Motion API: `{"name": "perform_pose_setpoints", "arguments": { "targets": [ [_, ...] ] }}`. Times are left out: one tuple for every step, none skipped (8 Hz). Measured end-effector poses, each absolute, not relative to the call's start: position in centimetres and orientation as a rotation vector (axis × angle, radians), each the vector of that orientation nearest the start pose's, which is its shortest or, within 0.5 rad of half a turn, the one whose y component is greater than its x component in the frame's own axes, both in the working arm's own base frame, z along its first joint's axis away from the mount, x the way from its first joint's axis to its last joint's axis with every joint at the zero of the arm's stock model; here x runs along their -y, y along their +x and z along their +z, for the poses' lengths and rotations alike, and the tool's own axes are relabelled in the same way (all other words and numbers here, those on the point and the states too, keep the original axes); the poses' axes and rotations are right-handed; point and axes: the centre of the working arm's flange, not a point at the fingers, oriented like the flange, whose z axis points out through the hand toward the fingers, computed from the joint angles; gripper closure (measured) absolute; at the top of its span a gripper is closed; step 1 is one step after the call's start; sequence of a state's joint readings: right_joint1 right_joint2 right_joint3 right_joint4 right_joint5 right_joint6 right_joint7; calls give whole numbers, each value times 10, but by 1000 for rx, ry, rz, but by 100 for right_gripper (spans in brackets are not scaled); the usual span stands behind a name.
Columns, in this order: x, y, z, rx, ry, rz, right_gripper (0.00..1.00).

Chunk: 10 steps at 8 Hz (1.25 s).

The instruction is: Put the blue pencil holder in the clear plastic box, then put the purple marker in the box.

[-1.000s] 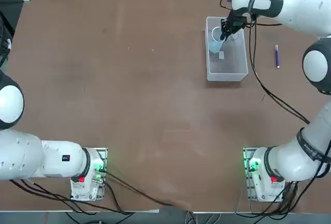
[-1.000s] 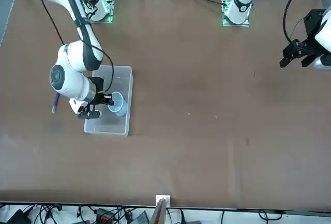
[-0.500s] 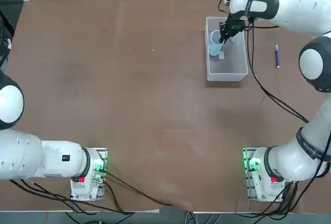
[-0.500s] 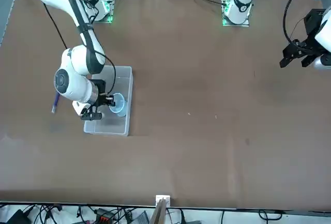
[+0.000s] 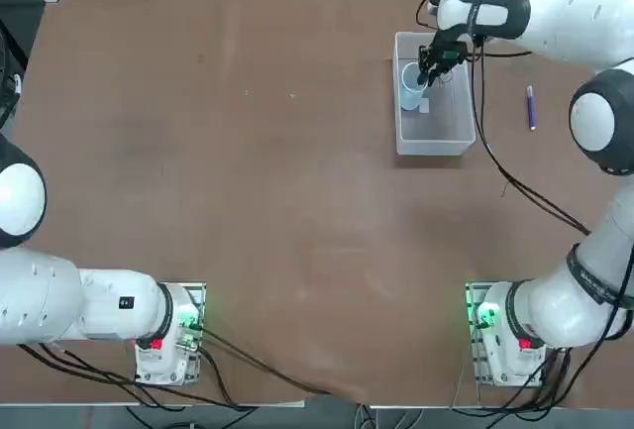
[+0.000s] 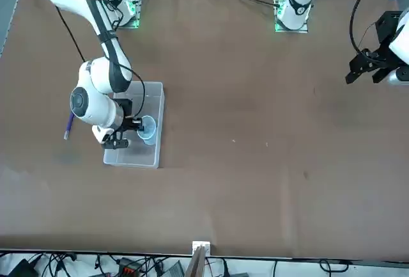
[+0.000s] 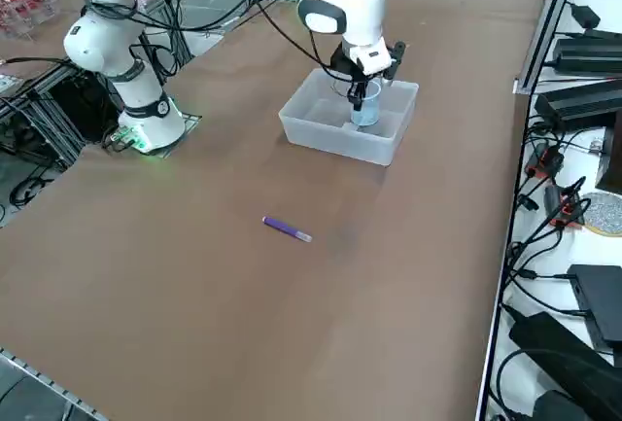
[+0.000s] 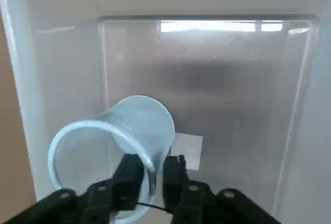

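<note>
The clear plastic box (image 5: pixel 441 127) sits on the brown table (image 5: pixel 248 181), near the edge far from the robot's bases. The blue pencil holder (image 8: pixel 142 123) is inside the box, standing upright, close to the long wall on the robot's left. The right gripper (image 8: pixel 153 167) is down at the cup, its two fingers a little way apart, with the cup's side between them but not squeezed. The purple marker (image 7: pixel 287 229) lies on the table, apart from the box on the robot's right, its pale tip pointing to the far edge.
</note>
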<state>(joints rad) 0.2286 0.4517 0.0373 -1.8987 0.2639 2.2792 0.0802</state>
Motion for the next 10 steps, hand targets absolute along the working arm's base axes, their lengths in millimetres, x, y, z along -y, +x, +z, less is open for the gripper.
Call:
{"name": "perform_pose_setpoints", "arguments": {
  "targets": [
    [-167, 602, 258, 0, -2944, 155, 51],
    [-165, 604, 261, -5, -2944, 145, 33],
    [-163, 609, 268, -9, -2943, 128, 16],
    [-155, 615, 286, -20, -2941, 126, 1],
    [-134, 621, 318, -52, -2942, 145, 0],
    [-102, 627, 357, -88, -2945, 166, 0],
    [-60, 630, 397, -114, -2954, 176, 0],
    [-18, 630, 423, -114, -2982, 170, 0],
    [18, 630, 430, -100, -3035, 162, 1],
    [46, 630, 422, -107, -3089, 168, 1]
  ]
}}
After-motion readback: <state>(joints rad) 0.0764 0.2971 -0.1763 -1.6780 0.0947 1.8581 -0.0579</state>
